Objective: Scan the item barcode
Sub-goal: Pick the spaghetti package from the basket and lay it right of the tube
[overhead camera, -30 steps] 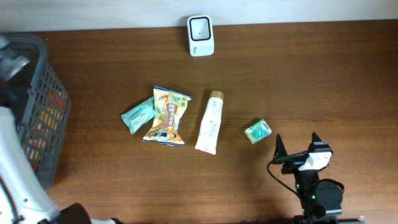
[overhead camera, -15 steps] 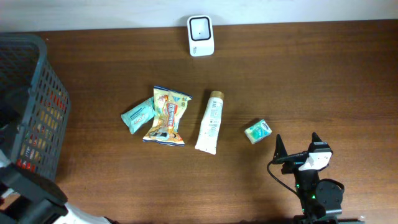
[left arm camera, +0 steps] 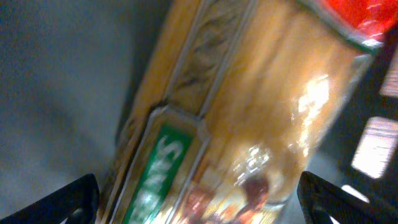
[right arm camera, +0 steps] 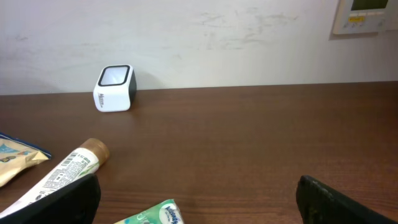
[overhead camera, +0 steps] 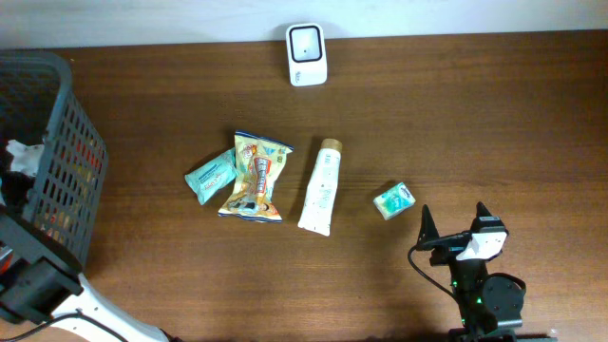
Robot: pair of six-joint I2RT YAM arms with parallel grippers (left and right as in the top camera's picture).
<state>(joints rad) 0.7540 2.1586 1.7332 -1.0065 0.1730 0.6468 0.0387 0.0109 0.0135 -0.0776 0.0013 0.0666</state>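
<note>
Left wrist view puts the left arm's fingers (left arm camera: 68,202), spread wide and empty, either side of a blurred glossy tan packet with a green label (left arm camera: 236,112), its long axis slanting from lower left to upper right across their gap. That packet seems to lie in the dark grey mesh basket (overhead camera: 71,142) at the left end of the counter (overhead camera: 475,123), so this arm is nearer. The right arm's fingers (overhead camera: 426,226), equally wide and empty, sit well apart.

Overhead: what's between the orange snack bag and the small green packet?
The white tube with a tan cap lies there on the table, touching neither the snack bag nor the green packet. The overhead view shows it.
</note>
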